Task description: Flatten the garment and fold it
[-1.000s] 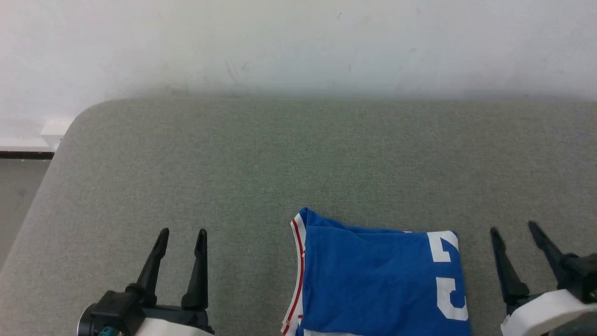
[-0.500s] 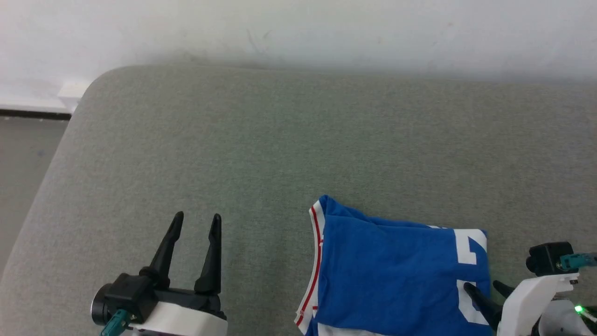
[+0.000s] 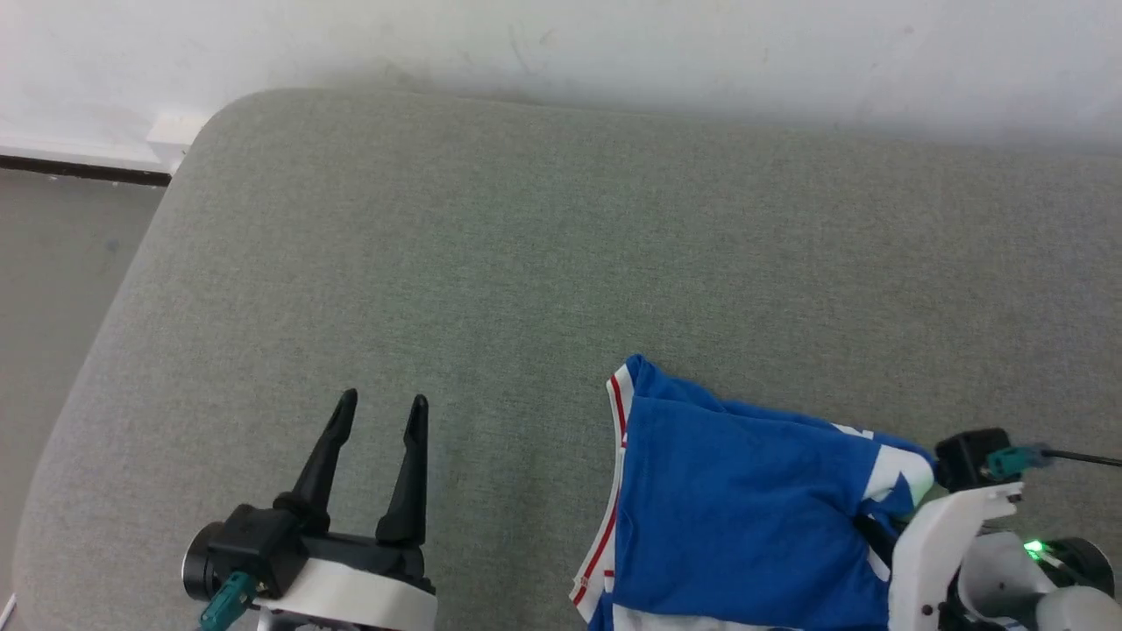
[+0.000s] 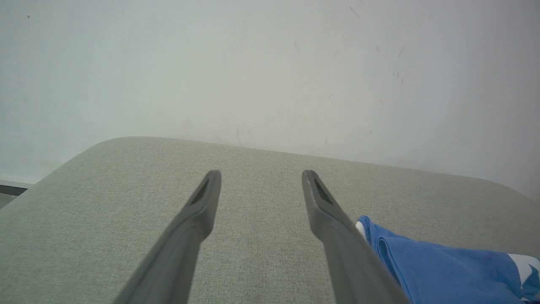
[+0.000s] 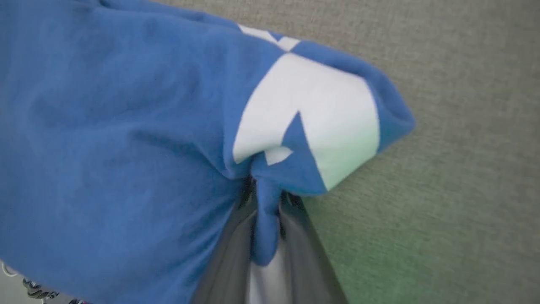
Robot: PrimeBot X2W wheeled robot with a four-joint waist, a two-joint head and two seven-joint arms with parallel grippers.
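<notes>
We see the garment (image 3: 736,508), blue and folded, lying on the near right part of the grey padded surface (image 3: 491,263). Our right gripper (image 5: 266,198) is clenched on a fold of cloth beside the white number. Our left gripper (image 3: 384,399) stands spread wide with nothing in it, apart from the garment.

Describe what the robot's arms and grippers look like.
Left gripper: two long, tapered black fingers on a black base, white wrist shell, teal connector. Right gripper: dark fingers, white bracket, black camera block with a teal plug and thin black cable, green light glowing.
</notes>
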